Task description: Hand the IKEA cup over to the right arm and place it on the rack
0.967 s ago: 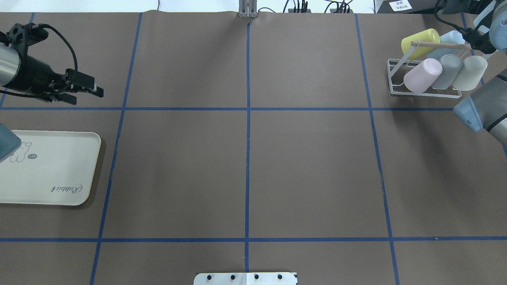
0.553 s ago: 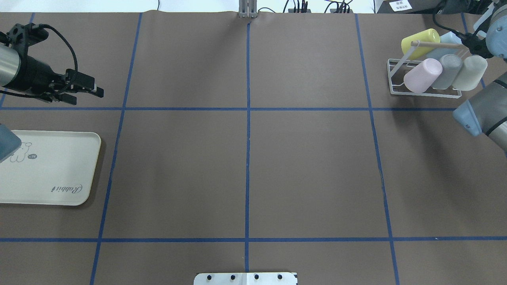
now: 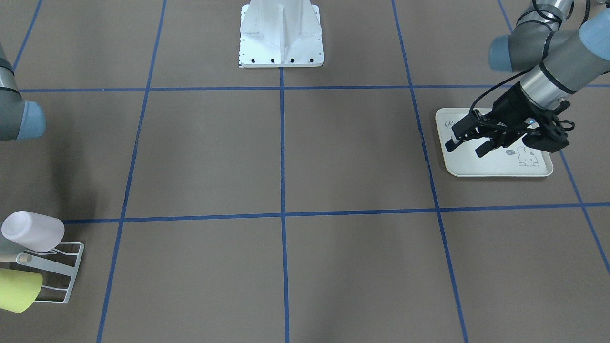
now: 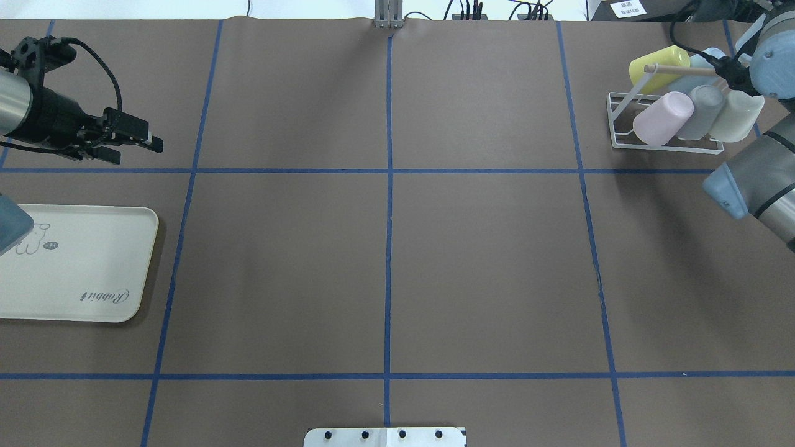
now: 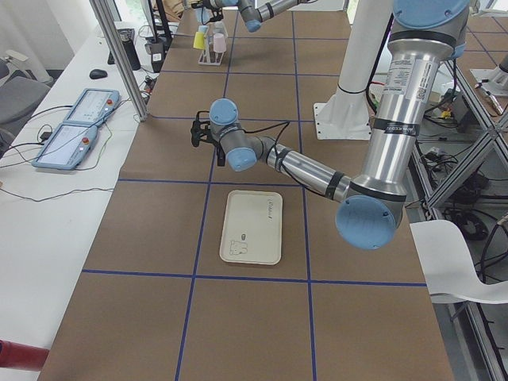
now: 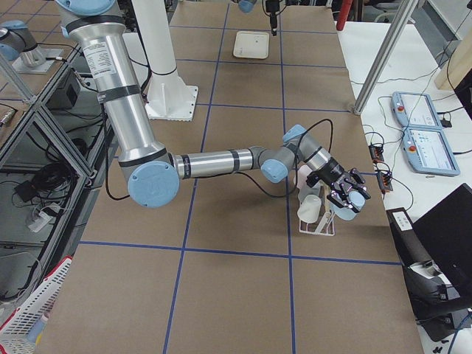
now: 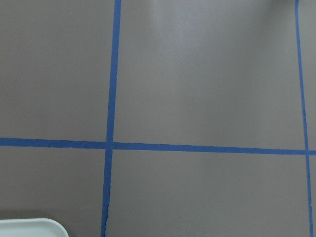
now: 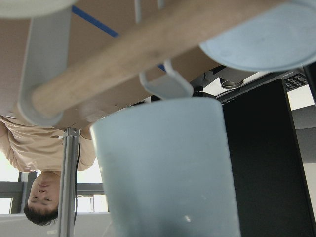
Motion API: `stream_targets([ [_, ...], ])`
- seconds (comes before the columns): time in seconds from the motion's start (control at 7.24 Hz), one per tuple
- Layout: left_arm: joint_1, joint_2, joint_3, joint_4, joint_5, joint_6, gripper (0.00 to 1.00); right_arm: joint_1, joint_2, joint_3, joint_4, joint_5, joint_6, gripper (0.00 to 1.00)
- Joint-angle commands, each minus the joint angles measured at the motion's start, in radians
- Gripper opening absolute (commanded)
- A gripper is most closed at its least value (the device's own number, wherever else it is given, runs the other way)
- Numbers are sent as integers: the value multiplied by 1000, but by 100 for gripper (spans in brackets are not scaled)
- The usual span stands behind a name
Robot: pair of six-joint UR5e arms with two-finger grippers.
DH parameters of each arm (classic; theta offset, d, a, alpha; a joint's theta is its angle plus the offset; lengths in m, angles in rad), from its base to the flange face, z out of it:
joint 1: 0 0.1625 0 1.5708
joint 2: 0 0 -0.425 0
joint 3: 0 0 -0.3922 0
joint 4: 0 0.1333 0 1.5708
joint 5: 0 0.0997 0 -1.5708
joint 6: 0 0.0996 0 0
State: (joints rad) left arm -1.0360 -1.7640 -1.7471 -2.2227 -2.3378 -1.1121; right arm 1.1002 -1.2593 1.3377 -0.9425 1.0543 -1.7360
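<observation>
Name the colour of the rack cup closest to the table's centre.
That cup is pale pink; the overhead exterior view shows it best.

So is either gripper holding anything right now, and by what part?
The left gripper is open with nothing between its fingers. The right gripper sits by the rack; it grips a pale blue cup.

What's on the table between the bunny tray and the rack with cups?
Nothing between tray and rack: just bare brown table with blue tape lines, seen in the overhead view.
</observation>
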Motion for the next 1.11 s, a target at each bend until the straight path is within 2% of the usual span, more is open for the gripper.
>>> stream_targets([
  [0.0, 1, 0, 0, 0, 0, 0, 100, -5, 1, 0, -1, -4, 3, 9],
  [0.28, 1, 0, 0, 0, 0, 0, 100, -14, 0, -6, 1, -37, 1, 9],
  [0.97, 1, 0, 0, 0, 0, 0, 100, -28, 6, -15, 4, -50, 4, 9],
])
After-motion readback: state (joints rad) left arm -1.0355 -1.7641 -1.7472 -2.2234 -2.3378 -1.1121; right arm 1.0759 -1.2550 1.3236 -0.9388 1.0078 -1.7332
